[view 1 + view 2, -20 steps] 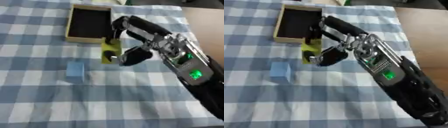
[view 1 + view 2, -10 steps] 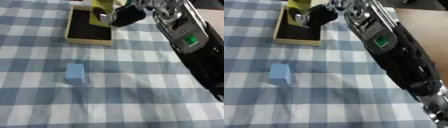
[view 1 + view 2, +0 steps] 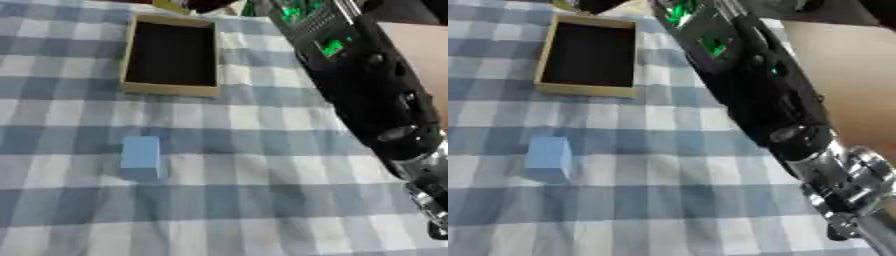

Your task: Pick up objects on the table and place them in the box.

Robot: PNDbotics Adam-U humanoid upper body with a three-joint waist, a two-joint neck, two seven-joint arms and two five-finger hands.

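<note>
While the box [image 3: 171, 55] lies open on the far left part of the table, its dark interior shows nothing inside. A yellow-green object [image 3: 172, 5] appears at the top edge just beyond the box's far rim, beside the right hand [image 3: 210, 4], which is mostly cut off; whether its fingers grasp the object cannot be told. Nearer the camera, a light blue block [image 3: 141, 156] rests well apart from the box. A blue-and-white checked cloth [image 3: 236, 200] covers the table; bare tan surface [image 3: 850, 75] shows at right.
</note>
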